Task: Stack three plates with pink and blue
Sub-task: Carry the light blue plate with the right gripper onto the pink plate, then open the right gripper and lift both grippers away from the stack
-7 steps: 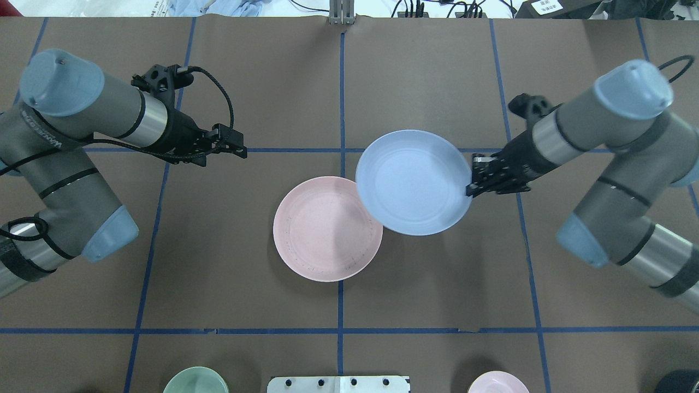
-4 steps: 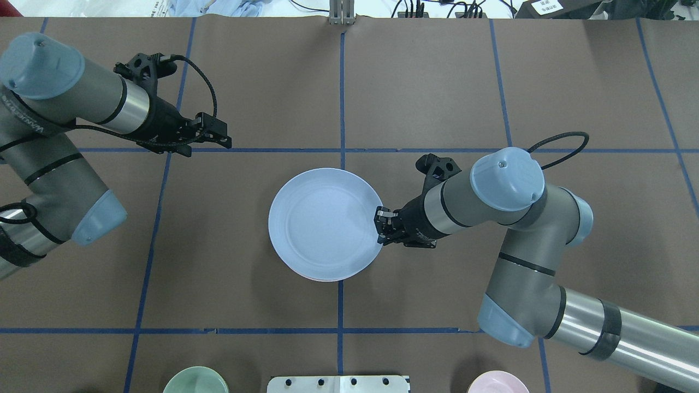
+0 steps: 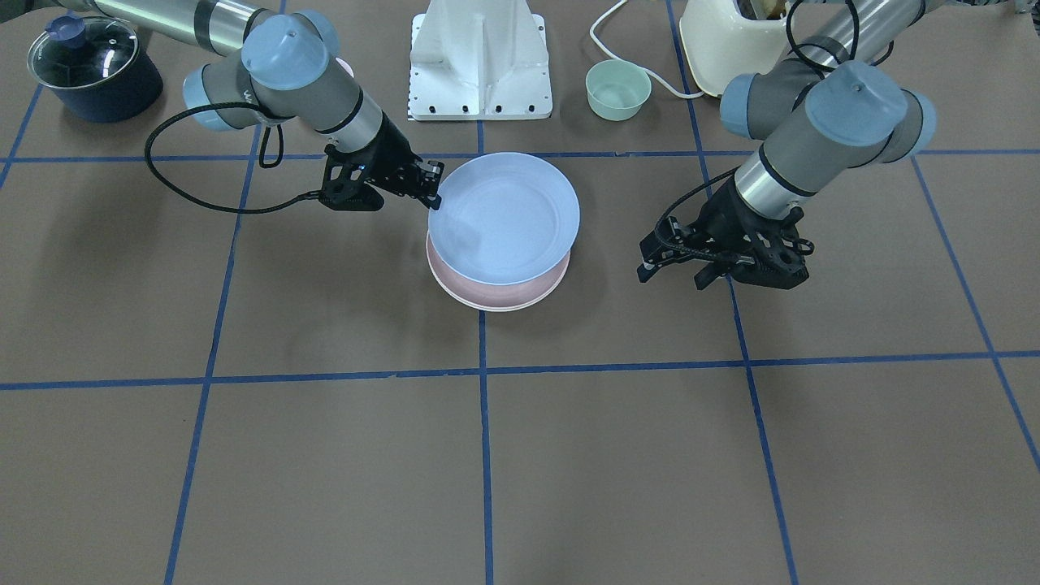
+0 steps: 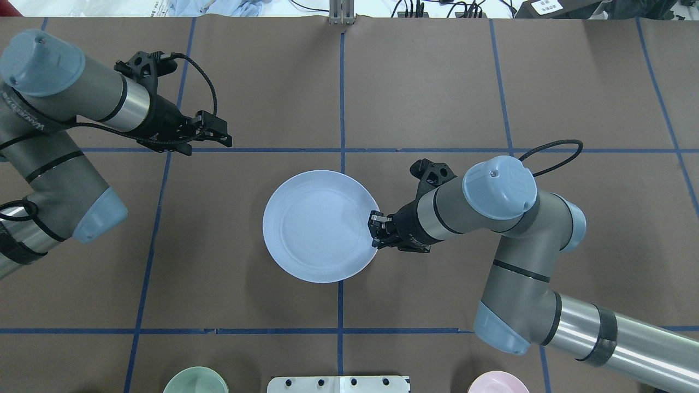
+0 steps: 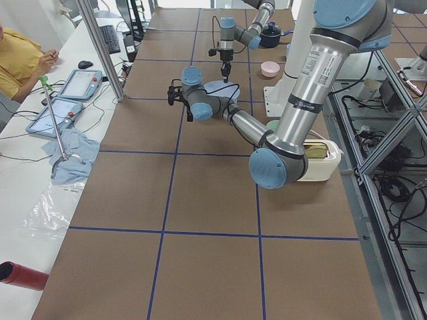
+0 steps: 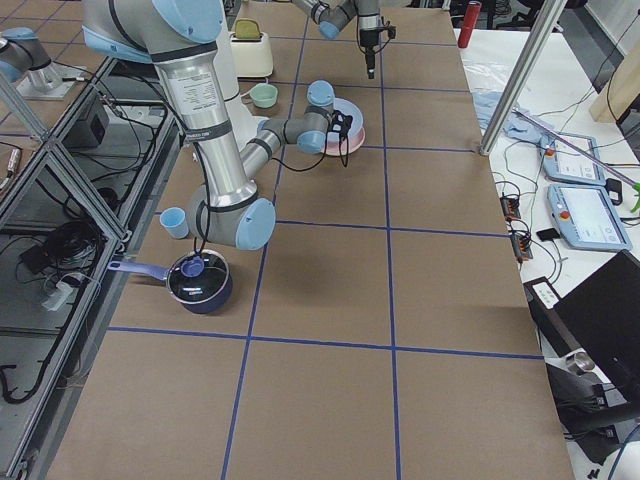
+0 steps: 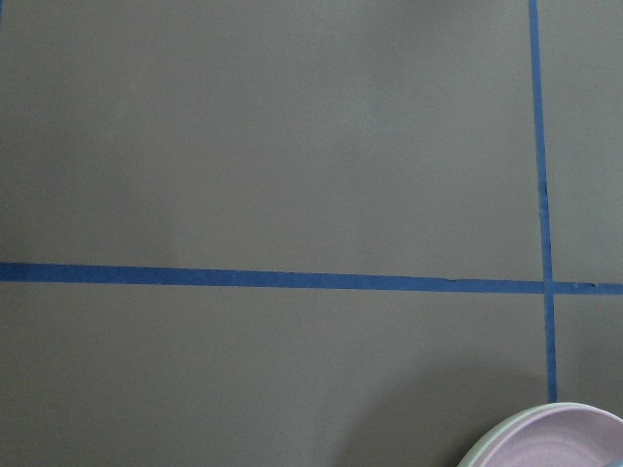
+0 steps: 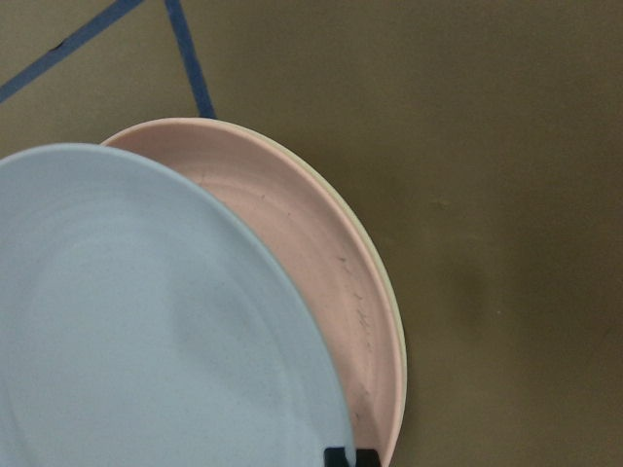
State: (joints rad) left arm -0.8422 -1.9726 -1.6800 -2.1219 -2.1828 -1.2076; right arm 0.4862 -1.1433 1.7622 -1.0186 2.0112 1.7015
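My right gripper point(image 4: 375, 233) is shut on the rim of the light blue plate point(image 4: 319, 226). It holds the plate tilted, just over the pale pink plate point(image 3: 520, 296) at the table's middle. In the right wrist view the blue plate point(image 8: 146, 321) hangs over the pink plate point(image 8: 321, 253), and the thin rim of the cream-white plate point(image 8: 389, 292) shows under the pink one. From overhead the blue plate hides both. My left gripper point(image 4: 225, 134) is open and empty, above the table far to the left of the stack; it also shows in the front view point(image 3: 670, 272).
A mint-green bowl point(image 4: 195, 381), a white mount point(image 4: 338, 383) and a small pink bowl point(image 4: 498, 382) sit along the near edge. A dark blue pot with a glass lid point(image 3: 93, 69) and a cream toaster point(image 3: 731, 41) stand by the robot's base.
My right arm has carried the blue plate from the right to over the pink plate, then a little further left. My left arm has drawn back slightly to the left.
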